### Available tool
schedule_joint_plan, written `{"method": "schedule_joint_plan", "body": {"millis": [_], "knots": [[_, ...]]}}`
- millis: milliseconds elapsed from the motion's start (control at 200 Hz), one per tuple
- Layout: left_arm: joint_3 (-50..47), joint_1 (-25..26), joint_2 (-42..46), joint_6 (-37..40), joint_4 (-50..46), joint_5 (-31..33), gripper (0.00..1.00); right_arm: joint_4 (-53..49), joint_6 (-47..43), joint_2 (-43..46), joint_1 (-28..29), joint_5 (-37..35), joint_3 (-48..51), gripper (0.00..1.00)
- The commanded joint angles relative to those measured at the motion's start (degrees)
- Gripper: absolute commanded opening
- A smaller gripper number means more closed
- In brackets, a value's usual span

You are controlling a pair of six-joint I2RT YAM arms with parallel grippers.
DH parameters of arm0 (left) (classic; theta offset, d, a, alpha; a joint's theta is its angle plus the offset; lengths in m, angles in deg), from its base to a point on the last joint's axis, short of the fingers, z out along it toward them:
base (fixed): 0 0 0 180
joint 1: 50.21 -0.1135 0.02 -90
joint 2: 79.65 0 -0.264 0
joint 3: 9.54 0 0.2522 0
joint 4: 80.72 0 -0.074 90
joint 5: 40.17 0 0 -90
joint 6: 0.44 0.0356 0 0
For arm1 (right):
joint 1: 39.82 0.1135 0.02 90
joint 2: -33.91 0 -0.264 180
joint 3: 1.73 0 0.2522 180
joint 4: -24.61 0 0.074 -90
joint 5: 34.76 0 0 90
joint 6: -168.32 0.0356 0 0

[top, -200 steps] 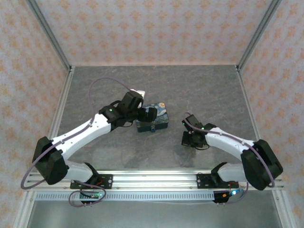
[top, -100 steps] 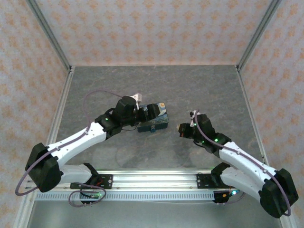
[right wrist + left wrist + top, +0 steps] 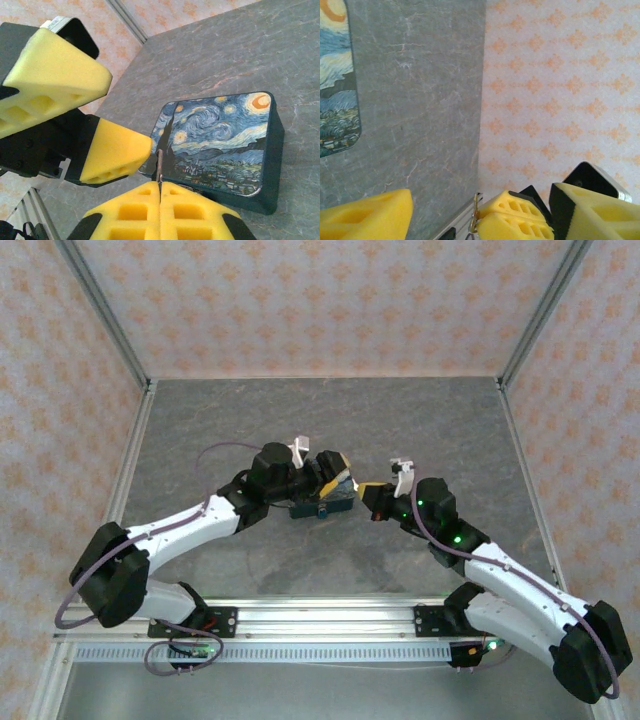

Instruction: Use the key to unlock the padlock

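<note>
My right gripper (image 3: 160, 186) is shut on a thin silvery key (image 3: 160, 164) that sticks out from its yellow pads. It hovers at the right end of the starry-night box (image 3: 318, 502). My left gripper (image 3: 334, 474) is open above the box, one yellow finger (image 3: 116, 149) close beside the key and the other (image 3: 50, 75) higher up. In the left wrist view the key (image 3: 475, 216) and the right gripper's pads (image 3: 517, 220) sit between my left fingers (image 3: 365, 216). The padlock (image 3: 322, 509) is a small blue shape on the box's front face.
The box (image 3: 220, 142) lies on the grey stone-look table (image 3: 420, 430). Patterned walls and metal frame posts (image 3: 100, 315) enclose the table. An aluminium rail (image 3: 320, 618) runs along the near edge by the arm bases.
The right gripper has carried the key left and up to the box's end. The left gripper has swung right to meet it, and its jaws have narrowed.
</note>
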Motion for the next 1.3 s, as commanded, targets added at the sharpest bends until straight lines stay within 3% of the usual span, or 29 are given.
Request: {"method": "schedule_joint_plan", "body": {"millis": [0, 455, 961, 1051, 1121, 1296], "knots": [[2.89, 1.1, -0.42, 0.95, 2.25, -2.7, 0.68, 3.78, -1.49, 0.72, 0.33, 2.03, -1.36, 0.0], [5.58, 2.66, -2.91, 3.22, 1.05, -4.25, 0.4, 5.34, 0.96, 0.8, 0.5, 2.83, -1.72, 0.0], [6.9, 2.7, -2.23, 9.2, -3.71, -2.16, 0.0, 3.58, 2.06, 2.45, 0.46, 1.12, -1.89, 0.01], [7.34, 2.73, -1.41, 12.39, -5.51, 0.05, 0.0, 3.21, 3.12, 3.23, 0.34, 0.68, -1.59, 0.06], [7.18, 2.74, -0.28, 15.36, -5.45, 2.98, 0.0, 4.04, 5.1, 3.93, -0.22, 0.73, -0.85, 0.16], [4.92, 2.74, 3.68, 23.48, -0.56, 9.92, 0.0, 14.77, 15.0, 4.22, -3.7, 5.03, 1.53, 0.34]]}}
